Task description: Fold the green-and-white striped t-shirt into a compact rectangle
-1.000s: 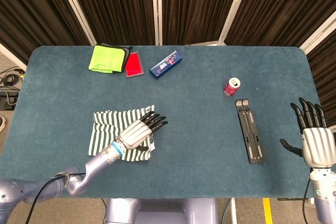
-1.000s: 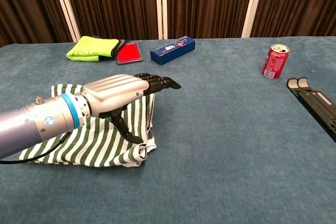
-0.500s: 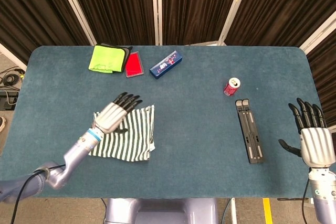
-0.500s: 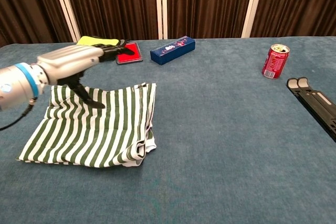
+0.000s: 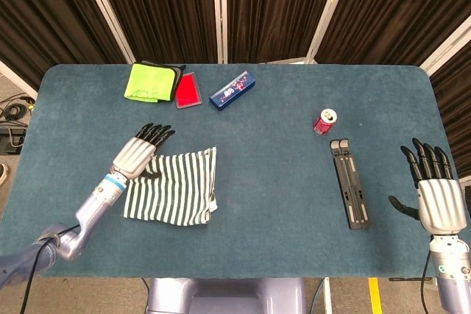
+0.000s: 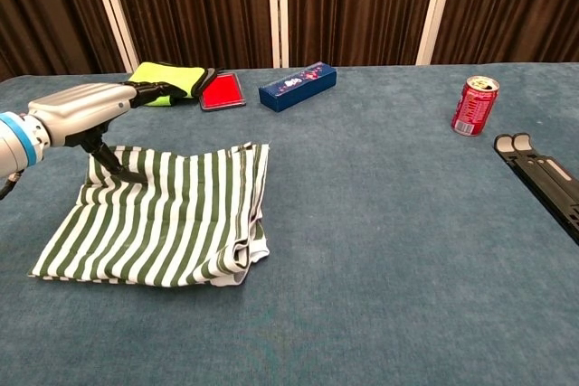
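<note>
Head view shows the green-and-white striped t-shirt point(image 5: 174, 187) lying folded into a rough rectangle on the napped teal table point(image 5: 280, 196), toward its left half and nearer the front edge; the soft cloth shows a rolled, doubled hem at its front right corner. The left hand point(image 5: 137, 154), metal-backed with dark jointed fingers, hovers flat over the shirt's far left corner, fingers stretched out and grasping nothing; in the chest view its thumb points down toward the fabric, though contact cannot be told. The right hand point(image 5: 433, 195) is held level off the table's right front corner, fingers spread and free. Near the far edge lie a folded neon-yellow cloth point(image 5: 151, 82), a flat red case point(image 5: 189, 91) and a slim blue box point(image 5: 232, 90). A red soda can point(image 5: 324, 121) stands right of centre, a black hinged metal stand point(image 5: 349, 182) just in front of it.
</note>
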`<state>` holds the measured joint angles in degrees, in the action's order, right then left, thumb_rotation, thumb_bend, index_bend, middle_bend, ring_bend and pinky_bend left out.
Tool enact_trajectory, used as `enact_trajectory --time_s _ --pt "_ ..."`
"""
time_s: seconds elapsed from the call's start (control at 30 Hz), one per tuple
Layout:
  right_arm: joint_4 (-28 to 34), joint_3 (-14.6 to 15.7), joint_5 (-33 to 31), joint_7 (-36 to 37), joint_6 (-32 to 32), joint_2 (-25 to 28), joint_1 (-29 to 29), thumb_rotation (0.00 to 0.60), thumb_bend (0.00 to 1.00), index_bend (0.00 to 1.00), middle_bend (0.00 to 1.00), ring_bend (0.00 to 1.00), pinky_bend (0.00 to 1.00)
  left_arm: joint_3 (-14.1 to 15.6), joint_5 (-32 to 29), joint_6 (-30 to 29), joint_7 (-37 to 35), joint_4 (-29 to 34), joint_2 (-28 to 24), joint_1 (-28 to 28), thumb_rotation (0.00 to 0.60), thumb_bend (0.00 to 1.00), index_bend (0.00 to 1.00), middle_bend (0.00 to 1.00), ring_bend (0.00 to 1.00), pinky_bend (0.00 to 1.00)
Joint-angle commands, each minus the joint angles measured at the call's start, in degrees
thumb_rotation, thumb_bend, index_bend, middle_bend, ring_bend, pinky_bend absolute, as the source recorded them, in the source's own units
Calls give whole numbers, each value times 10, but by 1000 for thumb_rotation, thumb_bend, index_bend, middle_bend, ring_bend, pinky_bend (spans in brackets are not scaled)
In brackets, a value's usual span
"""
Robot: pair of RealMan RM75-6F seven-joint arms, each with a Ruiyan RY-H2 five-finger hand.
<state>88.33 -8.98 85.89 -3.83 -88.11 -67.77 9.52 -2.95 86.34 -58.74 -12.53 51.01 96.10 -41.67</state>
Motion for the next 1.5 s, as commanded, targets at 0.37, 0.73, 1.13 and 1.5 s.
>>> enact_trajectory --time_s 0.37,0.73,1.13,1.5 --pt "0 -1 -1 -1 -2 0 -1 600 0 133 0 0 0 -9 -34 59 -34 -114 44 -3 600 131 0 0 0 0" --pt "2 2 3 -5 -1 -1 -1 600 0 132 0 0 0 -21 -11 -45 -71 -31 -32 21 600 130 0 0 0 0" --pt "18 11 11 -18 4 9 -2 600 0 131 0 0 0 -18 -90 -188 146 337 -232 169 600 130 0 0 0 0" --pt "32 16 24 -46 -5 17 -6 600 0 99 0 0 0 37 -82 -293 228 494 -306 285 600 0 0 0 0 0"
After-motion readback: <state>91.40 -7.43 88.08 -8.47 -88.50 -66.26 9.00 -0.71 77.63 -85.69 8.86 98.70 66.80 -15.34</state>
